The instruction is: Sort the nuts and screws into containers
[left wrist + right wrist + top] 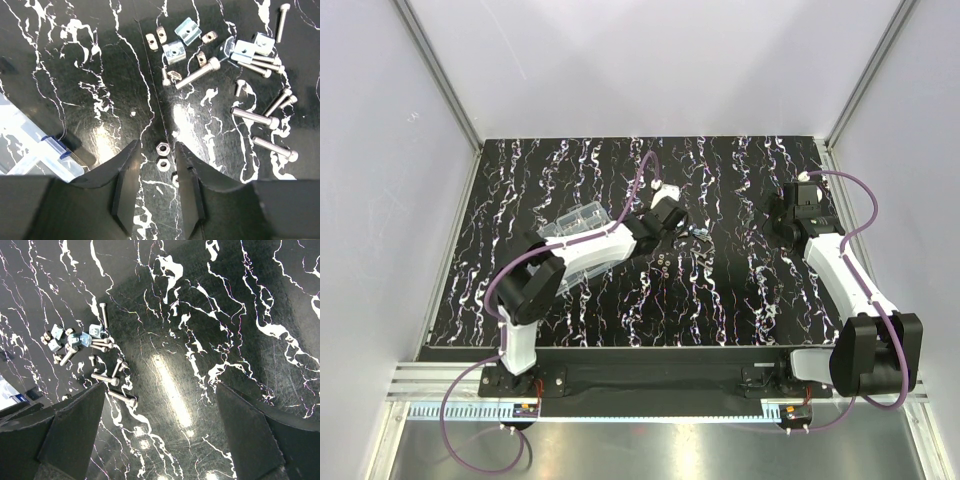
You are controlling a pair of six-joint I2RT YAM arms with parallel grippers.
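Observation:
My left gripper (156, 145) hangs low over the black marbled table, its jaws a little apart. Between the fingertips lie two small silvery hex nuts (162, 148), loose on the table, and a third (174, 177) peeks from behind the right finger. Beyond them lies a scatter of silvery screws (255, 118) and blocky bluish nuts (173, 50). The clear organiser box with the containers (30, 150) is at the left edge, and sits behind the left arm (578, 222). My right gripper (160, 387) stands wide open over bare table, right of the same screws (105, 379).
The table's black top (740, 300) is streaked with white, which looks like small parts. White walls close in the back and both sides. The purple cables loop above both arms.

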